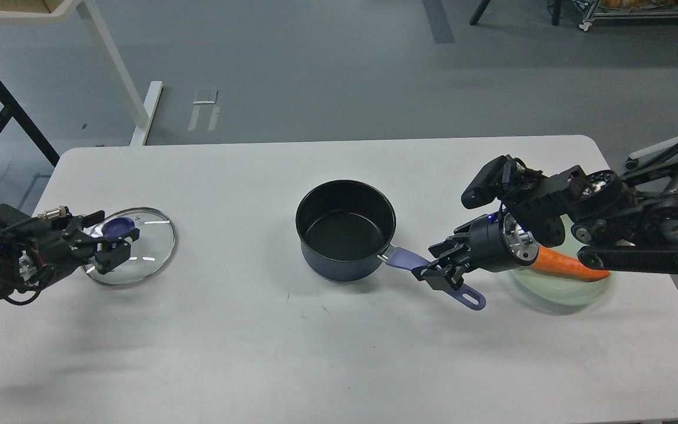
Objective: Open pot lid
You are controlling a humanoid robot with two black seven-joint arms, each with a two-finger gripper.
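The dark blue pot (345,229) stands open and empty at the table's middle, its purple handle (467,296) pointing right and toward me. My right gripper (444,274) is opening around the middle of that handle. The glass lid (145,250) with a blue knob (118,225) lies flat on the table at the far left. My left gripper (110,241) is over the lid at the knob, fingers spread, and it looks open.
A pale green plate (574,291) with an orange carrot (565,266) lies at the right, partly under my right arm. The white table (315,353) ends close to the lid on the left.
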